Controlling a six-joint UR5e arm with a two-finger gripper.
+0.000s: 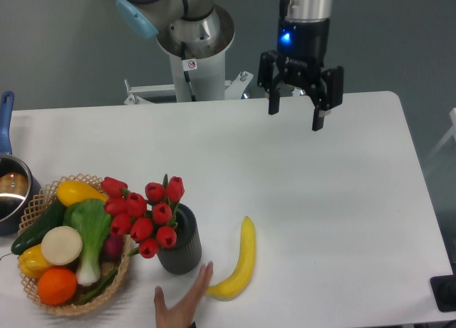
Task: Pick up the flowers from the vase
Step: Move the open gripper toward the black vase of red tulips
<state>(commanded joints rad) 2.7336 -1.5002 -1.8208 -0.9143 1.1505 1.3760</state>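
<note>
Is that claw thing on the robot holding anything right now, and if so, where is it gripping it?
Nothing is held. The tool hangs open above the table's far side, well away from the flowers, which sit in the vase.

White tabletop (299, 185). Wicker basket (43, 200) at left holds leafy vegetable (91, 228), orange (57, 286), cucumber (39, 227), yellow produce. Banana (241, 260) front centre. Steel pot (11, 192) at left edge, blue handle.
</note>
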